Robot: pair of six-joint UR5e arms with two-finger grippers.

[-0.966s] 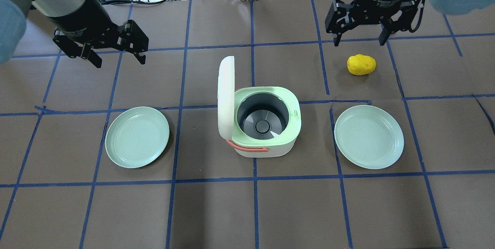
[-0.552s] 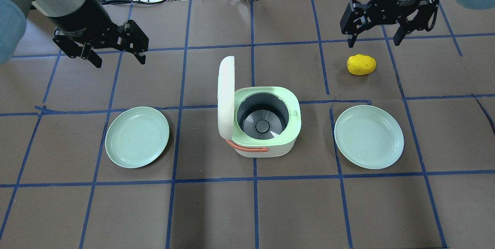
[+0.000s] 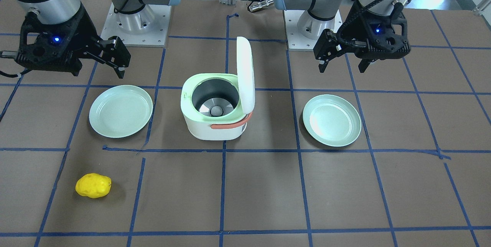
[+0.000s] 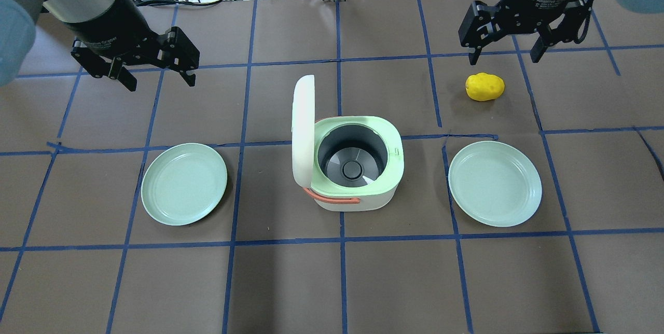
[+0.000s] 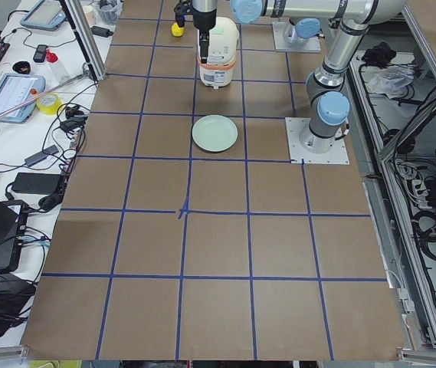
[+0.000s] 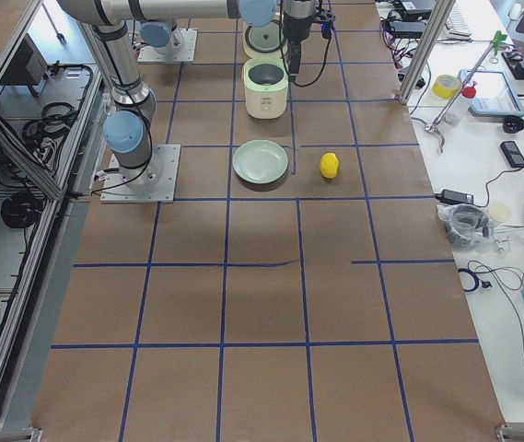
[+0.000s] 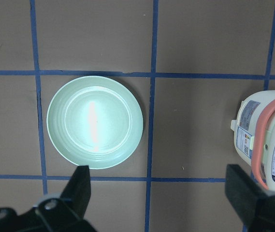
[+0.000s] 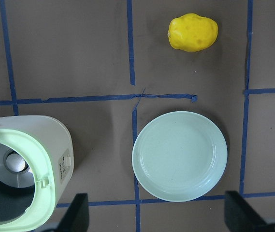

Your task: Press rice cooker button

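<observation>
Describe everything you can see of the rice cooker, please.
The rice cooker is a rounded-square, plastic-looking appliance with a white body and pale green rim. Its white lid stands hinged open, upright, showing an empty grey metal pot. An orange handle lies along one side. It stands mid-table between two plates, touching only the table.

Small white rice cooker (image 4: 397,160) with a pale green top rim: stands upright at the table's centre, well away from every edge. Shows lid (image 4: 303,126) swung up and standing vertical, grey inner pot (image 4: 353,160) exposed, coral handle (image 4: 332,199) folded down.
</observation>
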